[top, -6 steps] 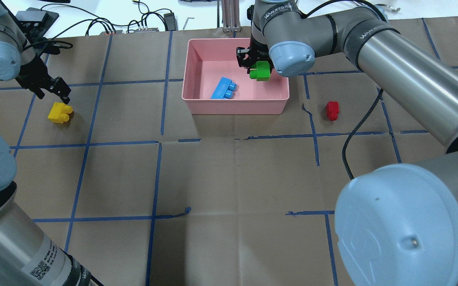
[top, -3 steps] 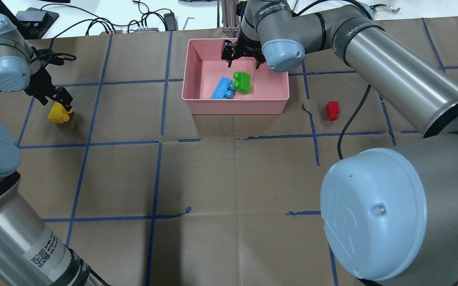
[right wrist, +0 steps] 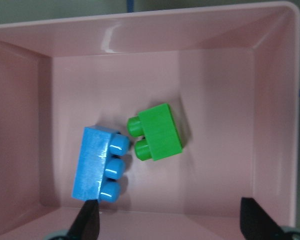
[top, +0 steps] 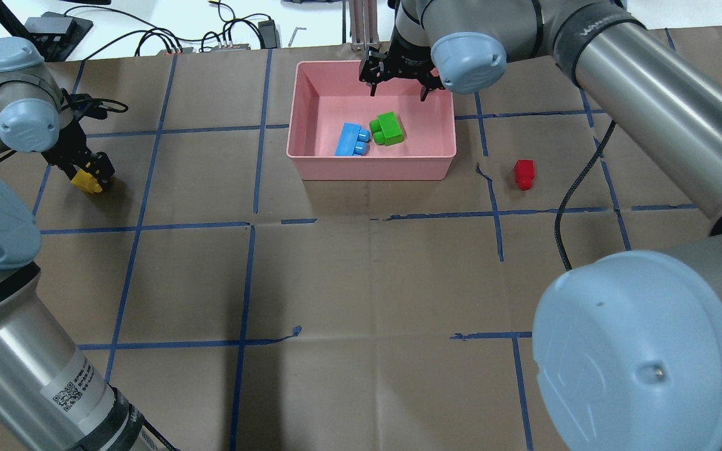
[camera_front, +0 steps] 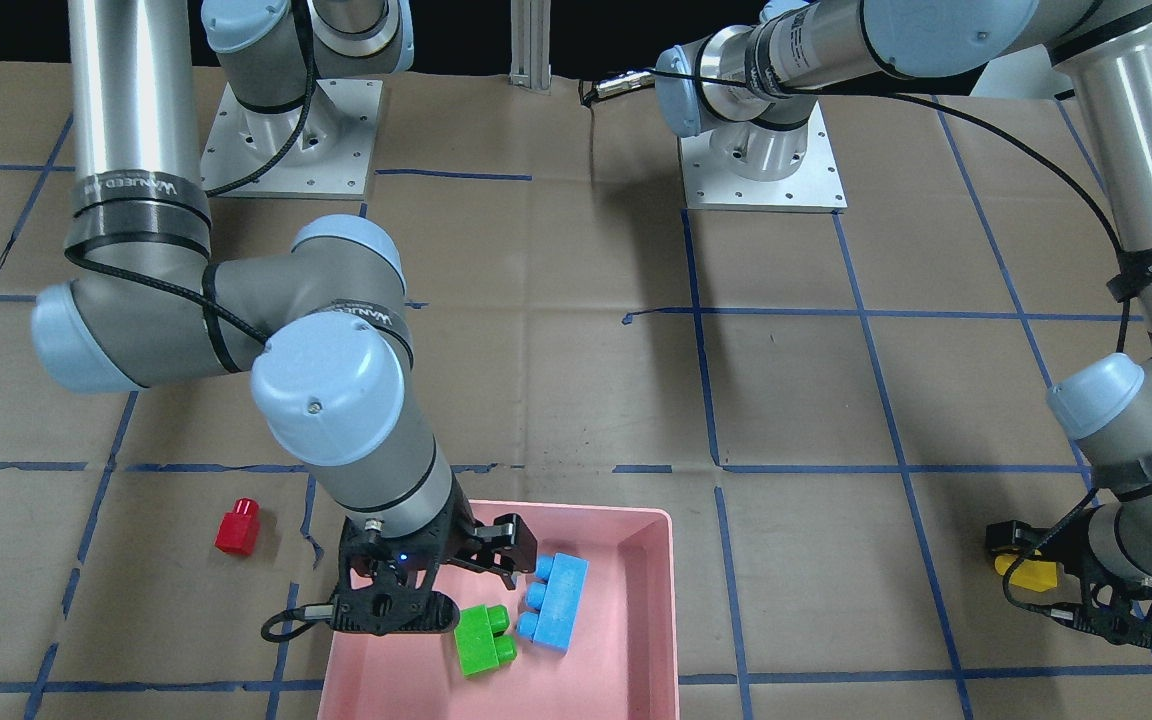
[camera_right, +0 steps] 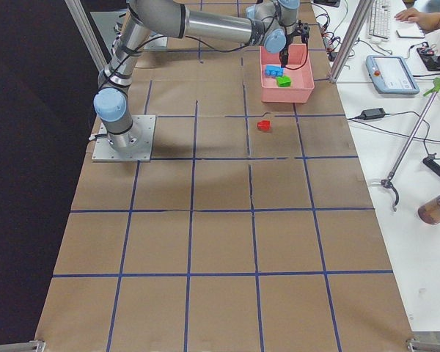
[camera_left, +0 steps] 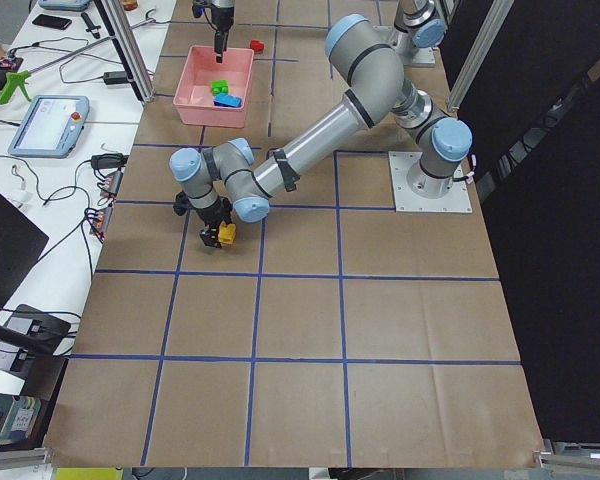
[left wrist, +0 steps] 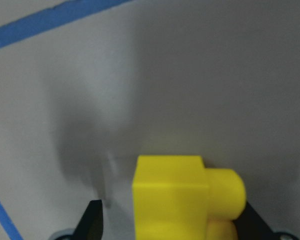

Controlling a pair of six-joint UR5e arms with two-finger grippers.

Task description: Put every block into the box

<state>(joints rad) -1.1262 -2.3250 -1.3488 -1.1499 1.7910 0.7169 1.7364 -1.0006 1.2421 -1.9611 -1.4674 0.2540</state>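
Inside box [top: 373, 164], on its floor: green block [top: 387, 128] and blue block [top: 351, 138], both lying on their sides, studs facing each other, just about touching. Red block [top: 523, 173] on table [top: 367, 282], outside box on robot's right. Yellow block [top: 84, 181] on table, well apart on robot's left. Right jaws spread wide, empty, above box's far wall. Left jaws down astride yellow block, not closed; wrist view shows a gap on one side.

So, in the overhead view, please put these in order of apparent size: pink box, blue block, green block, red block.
1. Pink box, clearly largest.
2. Blue block and green block look about alike.
3. Red block, smallest.
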